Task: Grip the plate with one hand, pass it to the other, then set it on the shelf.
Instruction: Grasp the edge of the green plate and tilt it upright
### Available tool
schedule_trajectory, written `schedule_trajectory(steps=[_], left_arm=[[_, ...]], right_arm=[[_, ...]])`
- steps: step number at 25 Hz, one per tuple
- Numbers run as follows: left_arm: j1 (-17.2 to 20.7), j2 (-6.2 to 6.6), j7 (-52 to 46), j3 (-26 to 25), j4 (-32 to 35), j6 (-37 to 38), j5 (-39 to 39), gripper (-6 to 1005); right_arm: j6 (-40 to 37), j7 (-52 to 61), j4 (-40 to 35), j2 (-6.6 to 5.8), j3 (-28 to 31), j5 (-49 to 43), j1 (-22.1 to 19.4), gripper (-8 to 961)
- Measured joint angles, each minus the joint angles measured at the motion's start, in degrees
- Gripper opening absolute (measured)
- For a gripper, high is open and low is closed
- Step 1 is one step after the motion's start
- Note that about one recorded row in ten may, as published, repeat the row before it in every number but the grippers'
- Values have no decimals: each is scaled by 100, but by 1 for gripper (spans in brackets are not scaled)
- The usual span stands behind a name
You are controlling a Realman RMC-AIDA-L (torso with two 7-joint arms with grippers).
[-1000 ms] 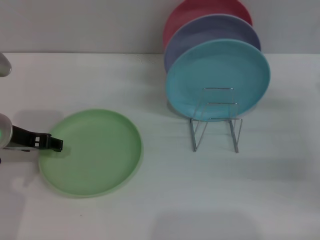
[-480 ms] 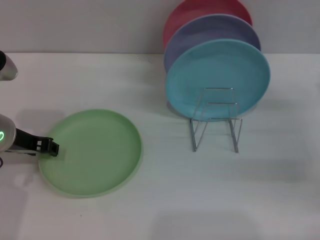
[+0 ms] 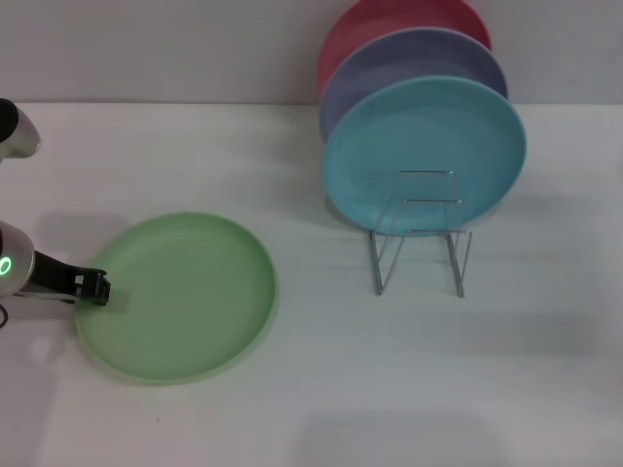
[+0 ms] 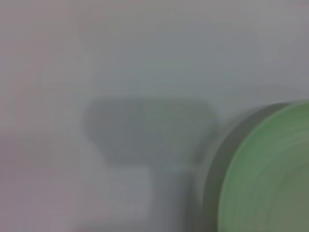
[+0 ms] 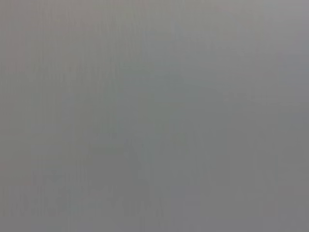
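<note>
The light green plate [image 3: 177,295] lies flat on the white table at the front left. Its edge also shows in the left wrist view [image 4: 273,179]. My left gripper [image 3: 95,288] reaches in low from the left and sits at the plate's left rim. The silver wire shelf [image 3: 419,243] stands to the right of the plate, with its front loops bare. My right gripper is out of view, and the right wrist view shows only plain grey.
A turquoise plate [image 3: 423,156] stands upright in the shelf. A lavender plate [image 3: 419,63] and a pink plate [image 3: 389,19] stand behind it. The white table [image 3: 321,389] stretches in front, and a grey wall runs along the back.
My left gripper has closed partway at the plate's left rim. The plate has not moved.
</note>
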Motion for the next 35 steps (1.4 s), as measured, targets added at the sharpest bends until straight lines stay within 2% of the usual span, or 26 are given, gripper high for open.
schedule_trajectory(steps=[9,25,30,35], left_arm=[[-37,1,42,55,93,11,5,265],[-32,-8,120,83,-2,-31,-20,159],[115,-12,182,47,-379,-80,-89,101],[158,0,458,-139,-596,-193,-486,60]], right_arm=[[-61,1,0,8,0,0,-42,709],[-146,9,0,23,0,0,-97,709],[-152,9,0,23,0,0,-116,708],[-159,43,0,37,0,0,-137,708]])
